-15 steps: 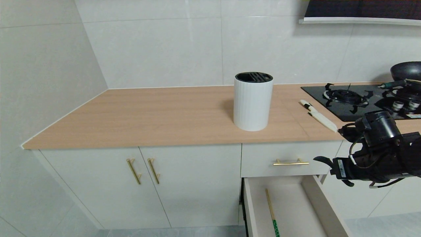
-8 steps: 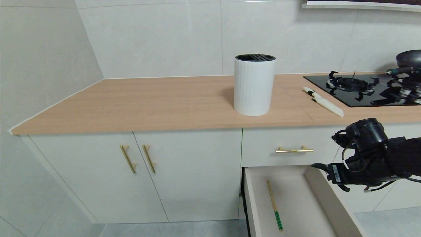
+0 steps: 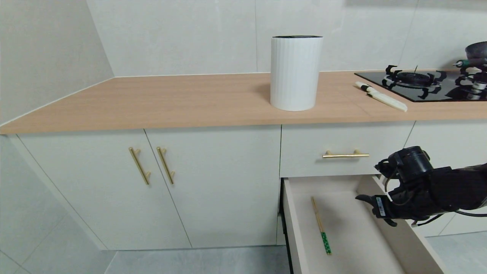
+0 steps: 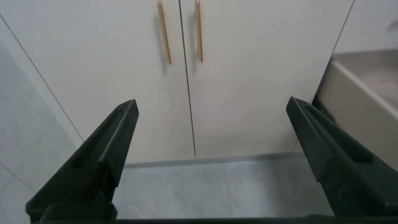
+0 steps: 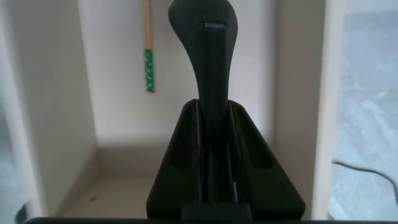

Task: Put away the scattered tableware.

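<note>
In the lower right of the head view, an open drawer point(image 3: 291, 220) juts out from under the counter point(image 3: 171, 99). A pair of chopsticks point(image 3: 321, 232) with green patterned ends lies lengthwise on its floor, nearer the drawer's left wall. The right gripper point(image 3: 361, 198) hangs over the drawer's right wall, its tip pointing toward the middle of the frame. In the right wrist view its fingers point(image 5: 210, 56) are closed on a black utensil, and the chopsticks point(image 5: 148, 50) lie apart from them on the drawer point(image 5: 62, 93) floor.

On the counter, right of centre, a white ribbed holder point(image 3: 296, 72) stands upright. A white-bladed knife point(image 3: 381, 99) lies flat between it and the black gas stove point(image 3: 418, 82) at the upper right edge, where a dark pan point(image 3: 477, 49) sits on a burner. A closed drawer with a gold handle point(image 3: 345, 155) is just above the open one.

The left gripper point(image 4: 211, 137) is released, fingers spread wide, facing the cabinet doors point(image 4: 186, 62) with their two gold handles.
</note>
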Tool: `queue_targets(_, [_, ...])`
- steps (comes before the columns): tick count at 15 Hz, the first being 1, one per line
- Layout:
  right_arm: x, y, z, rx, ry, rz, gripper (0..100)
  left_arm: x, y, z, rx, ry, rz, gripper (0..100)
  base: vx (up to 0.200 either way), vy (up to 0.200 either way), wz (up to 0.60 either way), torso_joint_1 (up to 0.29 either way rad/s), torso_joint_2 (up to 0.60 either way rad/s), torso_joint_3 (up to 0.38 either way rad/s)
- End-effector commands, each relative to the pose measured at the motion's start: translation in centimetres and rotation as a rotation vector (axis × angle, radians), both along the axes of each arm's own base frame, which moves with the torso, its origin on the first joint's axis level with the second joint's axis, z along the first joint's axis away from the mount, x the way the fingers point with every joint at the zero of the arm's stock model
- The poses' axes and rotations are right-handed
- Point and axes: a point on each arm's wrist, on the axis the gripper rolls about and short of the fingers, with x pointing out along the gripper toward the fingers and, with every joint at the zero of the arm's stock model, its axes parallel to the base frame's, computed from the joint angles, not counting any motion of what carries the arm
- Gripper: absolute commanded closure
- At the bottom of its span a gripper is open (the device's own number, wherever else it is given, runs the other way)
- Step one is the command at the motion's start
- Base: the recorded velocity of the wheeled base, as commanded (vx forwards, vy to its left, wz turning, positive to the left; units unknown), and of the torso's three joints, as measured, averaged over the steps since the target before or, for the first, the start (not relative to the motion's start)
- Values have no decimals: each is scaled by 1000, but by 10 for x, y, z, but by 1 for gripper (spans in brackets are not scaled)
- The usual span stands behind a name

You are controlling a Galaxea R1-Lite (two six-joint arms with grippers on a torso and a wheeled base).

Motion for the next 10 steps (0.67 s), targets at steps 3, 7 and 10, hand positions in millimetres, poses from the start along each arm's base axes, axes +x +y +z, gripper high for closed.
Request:
queue_targets(3, [5, 1, -15, -6, 31, 1, 100, 0, 0, 0, 0, 1, 1, 0, 0, 0, 0, -66, 445, 359])
queue_targets(7, [6, 1, -17, -6, 34, 1, 100, 0, 0, 0, 0, 1, 1, 0, 0, 0, 0, -28, 273, 247])
queue_targets(10, [8, 2, -16, -3, 10, 2, 100, 0, 0, 0, 0, 1, 1, 0, 0, 0, 0, 1, 24, 15])
